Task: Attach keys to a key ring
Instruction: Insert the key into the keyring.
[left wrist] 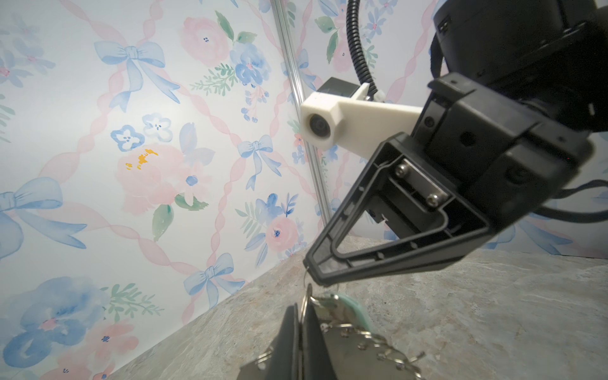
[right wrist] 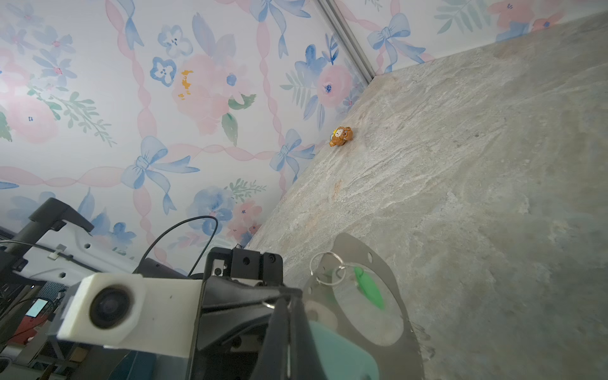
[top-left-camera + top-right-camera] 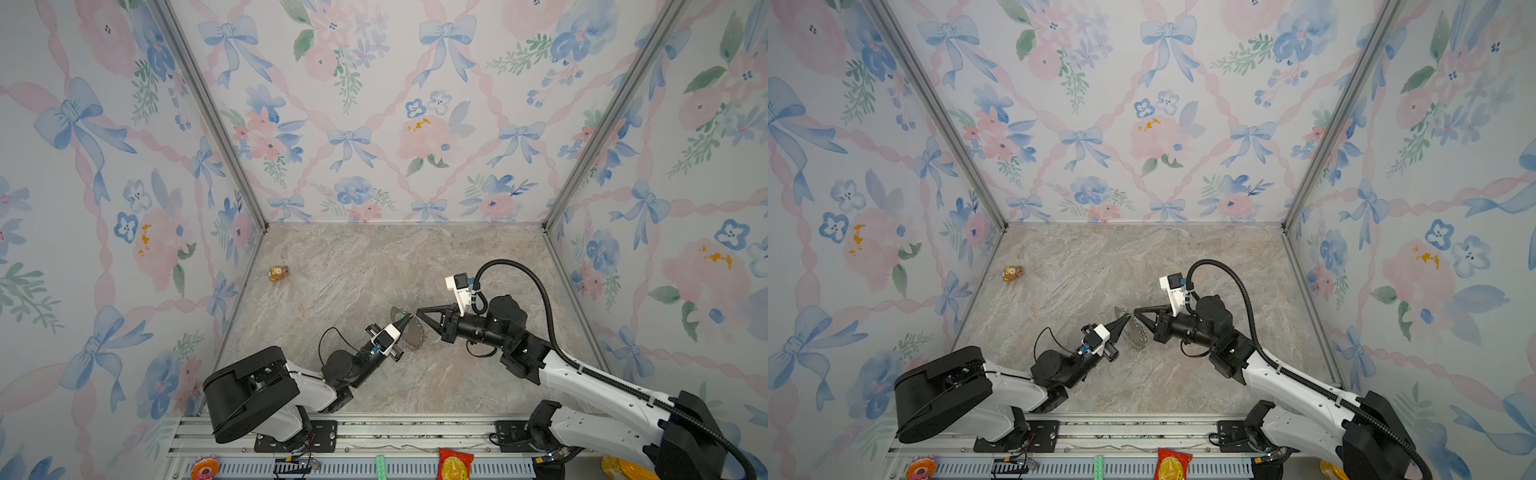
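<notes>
Scene: two arms meet tip to tip at mid-worktop [image 3: 353, 270].
Key ring [image 2: 354, 246]: grey band fringed with small silver rings, between the two tools.
Left tool [image 3: 406, 321]: jaws together, clamped on a small silver ring at the key ring's edge.
Right tool [image 3: 419, 311]: jaws together, pinching the thin wire loop of the mint-tagged key [image 1: 353, 311].
Green key [image 2: 368, 291]: hangs from a ring threaded through the band.
Bear figurine [image 3: 278, 273]: well apart, near the wall on the left arm's side.

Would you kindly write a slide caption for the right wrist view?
Both shut, left gripper and right gripper meet at the key ring carrying the green key; bear figurine sits apart.
</notes>
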`<move>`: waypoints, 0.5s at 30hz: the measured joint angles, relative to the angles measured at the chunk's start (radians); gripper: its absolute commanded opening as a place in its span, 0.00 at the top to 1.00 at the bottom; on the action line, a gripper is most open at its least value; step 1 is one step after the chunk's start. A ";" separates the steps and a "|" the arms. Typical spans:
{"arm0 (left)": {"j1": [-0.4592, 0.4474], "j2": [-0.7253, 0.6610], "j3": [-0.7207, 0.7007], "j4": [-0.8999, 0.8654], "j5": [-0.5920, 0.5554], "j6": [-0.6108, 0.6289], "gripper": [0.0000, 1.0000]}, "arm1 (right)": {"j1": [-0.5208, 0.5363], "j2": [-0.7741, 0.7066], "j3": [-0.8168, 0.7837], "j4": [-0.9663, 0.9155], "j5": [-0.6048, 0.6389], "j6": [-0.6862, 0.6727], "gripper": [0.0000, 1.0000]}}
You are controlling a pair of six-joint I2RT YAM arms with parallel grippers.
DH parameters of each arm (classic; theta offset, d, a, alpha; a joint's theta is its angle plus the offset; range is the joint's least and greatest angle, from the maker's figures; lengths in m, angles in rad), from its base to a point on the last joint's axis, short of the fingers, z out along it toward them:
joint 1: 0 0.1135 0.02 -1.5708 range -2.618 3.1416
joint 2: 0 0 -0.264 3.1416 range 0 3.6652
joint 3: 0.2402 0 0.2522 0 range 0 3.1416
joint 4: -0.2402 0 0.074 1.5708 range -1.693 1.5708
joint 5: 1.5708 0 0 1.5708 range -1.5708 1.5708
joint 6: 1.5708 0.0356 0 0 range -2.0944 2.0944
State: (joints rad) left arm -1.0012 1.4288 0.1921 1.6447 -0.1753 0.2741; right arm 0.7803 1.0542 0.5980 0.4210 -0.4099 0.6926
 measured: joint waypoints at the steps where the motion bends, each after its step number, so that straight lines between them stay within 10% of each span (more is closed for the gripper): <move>1: 0.000 0.002 0.007 -0.014 -0.006 0.000 1.00 | 0.006 0.001 0.000 0.006 -0.008 0.002 1.00; 15: -0.006 0.007 0.016 -0.050 -0.005 -0.005 1.00 | 0.026 -0.013 0.011 -0.051 0.005 -0.047 1.00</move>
State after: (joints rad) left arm -1.0077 1.4361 0.2085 1.5944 -0.1806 0.2687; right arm 0.8062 1.0416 0.6090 0.3698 -0.4053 0.6453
